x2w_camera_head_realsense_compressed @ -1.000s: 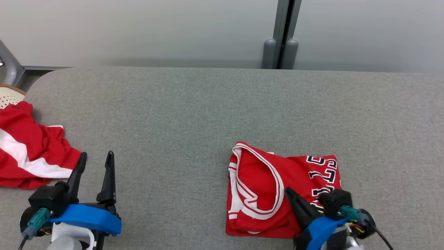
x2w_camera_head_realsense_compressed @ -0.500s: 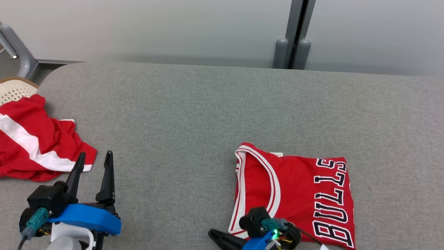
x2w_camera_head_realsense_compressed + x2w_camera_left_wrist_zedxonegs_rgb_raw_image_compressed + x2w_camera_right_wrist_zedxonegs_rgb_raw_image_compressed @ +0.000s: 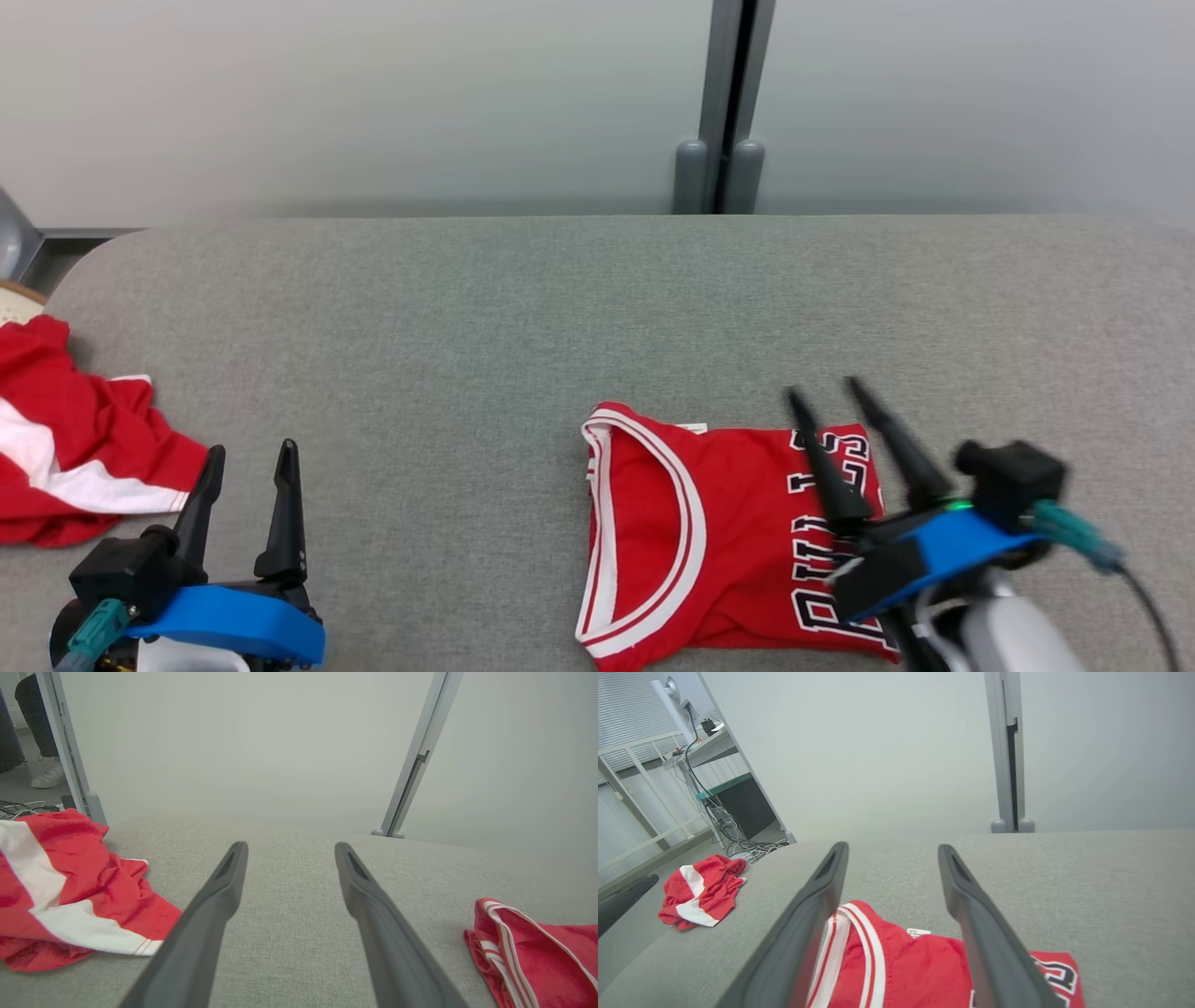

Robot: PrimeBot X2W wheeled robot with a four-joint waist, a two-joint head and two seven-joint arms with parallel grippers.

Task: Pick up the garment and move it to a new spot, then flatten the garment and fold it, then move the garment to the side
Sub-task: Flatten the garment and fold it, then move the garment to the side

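The garment (image 3: 709, 541) is a red jersey with white trim and dark lettering, folded into a flat rectangle on the grey table (image 3: 467, 327) at centre right. My right gripper (image 3: 823, 390) hovers open over its lettered right part, with nothing between the fingers. The right wrist view has the garment (image 3: 901, 970) below my right gripper (image 3: 892, 847), whose fingers stand apart. My left gripper (image 3: 250, 450) stands open at the lower left, well clear of the garment. In the left wrist view the garment (image 3: 537, 956) lies to the right of my left gripper (image 3: 289, 847).
A crumpled red and white cloth (image 3: 65, 457) lies at the table's left edge, close to my left gripper; the same cloth (image 3: 70, 891) and cloth (image 3: 700, 896) appear in both wrist views. A grey partition with a post (image 3: 719, 103) stands behind the table.
My right gripper was shut low at the jersey's near edge; it has opened and now points over the jersey's right part. The jersey lies flatter. The head camera has shifted. The left arm is still.
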